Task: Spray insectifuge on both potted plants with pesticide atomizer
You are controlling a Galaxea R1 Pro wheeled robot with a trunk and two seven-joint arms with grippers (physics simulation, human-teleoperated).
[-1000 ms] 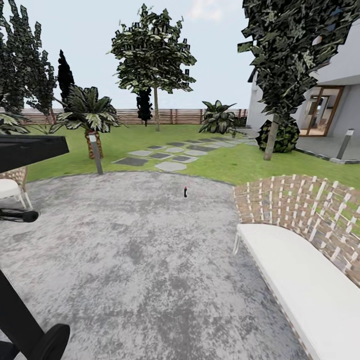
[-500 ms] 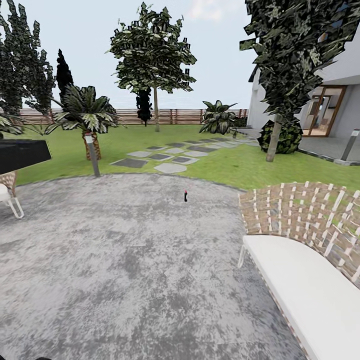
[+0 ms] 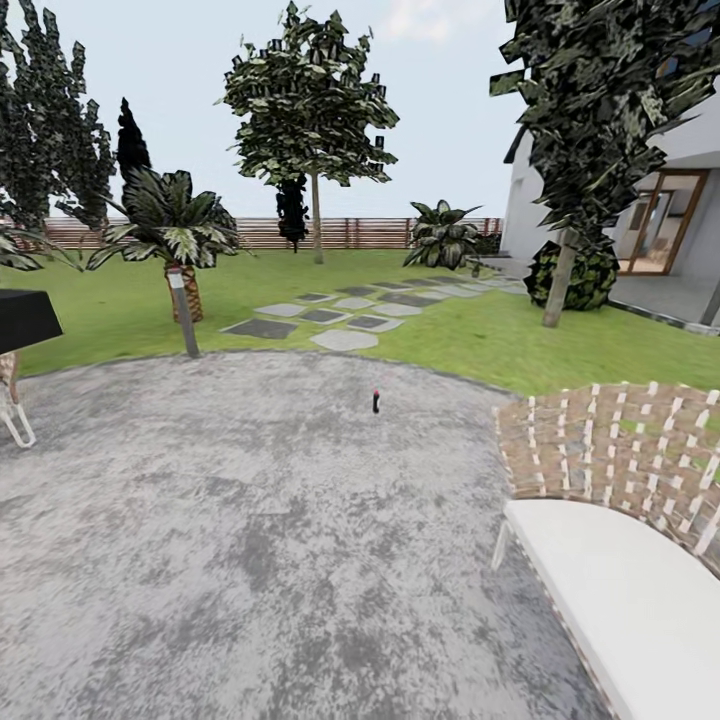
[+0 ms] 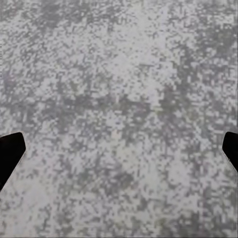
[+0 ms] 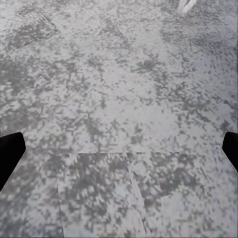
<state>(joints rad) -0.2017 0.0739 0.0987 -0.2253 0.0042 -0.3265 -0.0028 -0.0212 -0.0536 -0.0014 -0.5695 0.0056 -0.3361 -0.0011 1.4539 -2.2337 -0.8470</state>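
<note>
Risk first: atomizer (image 3: 375, 401) is a tiny slim target standing alone on the grey patio (image 3: 250, 520), so a fast or off-line approach could probably knock it flat or overshoot; wicker bench (image 3: 610, 500) at the right could snag the base on the way. Atomizer looks like a thin dark upright bottle with a red top, too small for detail, near the patio's far edge, well short of the stepping stones (image 3: 340, 318). Potted plants not identifiable here. Left gripper (image 4: 119, 151) and right gripper (image 5: 119, 151) each show fingertips spread wide at the frame edges over paving, nothing held.
</note>
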